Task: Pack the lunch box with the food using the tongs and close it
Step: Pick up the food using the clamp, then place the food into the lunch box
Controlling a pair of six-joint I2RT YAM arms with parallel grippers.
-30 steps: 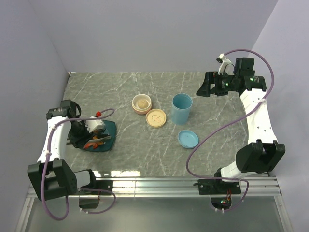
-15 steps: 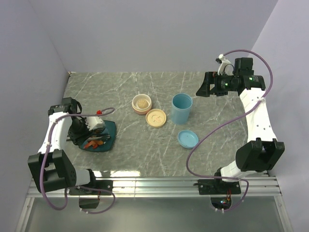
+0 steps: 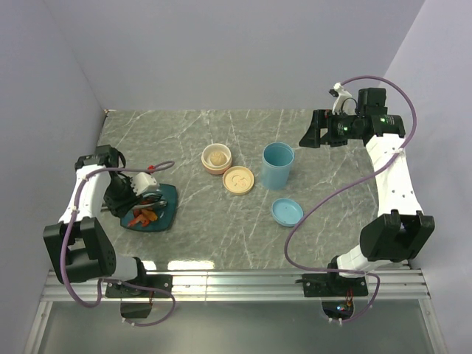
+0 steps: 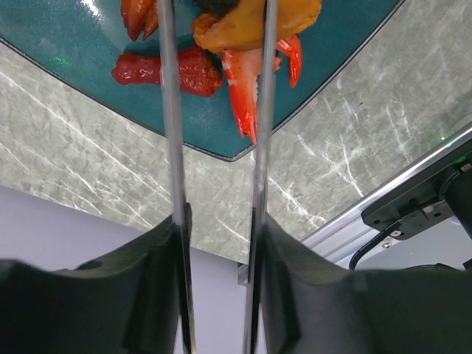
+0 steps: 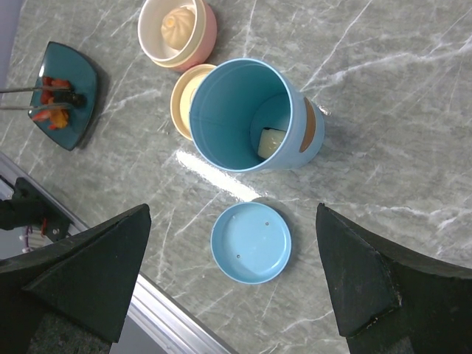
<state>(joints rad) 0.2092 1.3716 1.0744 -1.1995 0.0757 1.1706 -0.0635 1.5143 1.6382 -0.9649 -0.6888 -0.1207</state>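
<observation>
My left gripper point(image 4: 219, 221) is shut on the tongs point(image 4: 169, 110); its fingers point(image 4: 147, 273) press the two thin metal arms from outside. The arms reach over the dark teal plate point(image 4: 66, 44) and straddle red-orange shrimp pieces point(image 4: 243, 81) and a tan piece point(image 4: 251, 26); their tips are out of view. From above, that gripper point(image 3: 140, 193) sits at the plate's point(image 3: 168, 200) left. The blue lunch box cup point(image 3: 278, 165) holds a pale piece point(image 5: 271, 140). My right gripper point(image 5: 233, 210) hangs open high to the right of the blue cup.
A pink bowl point(image 3: 217, 158) with a beige ball point(image 5: 179, 18) in it stands left of the cup, with a cream lid point(image 3: 239, 179) lying beside it. The blue lid point(image 3: 286, 212) lies flat in front of the cup. A metal rail point(image 3: 236, 280) runs along the near edge.
The left gripper has squeezed the tongs narrower and shifted slightly toward the back over the plate. The right arm has not moved.
</observation>
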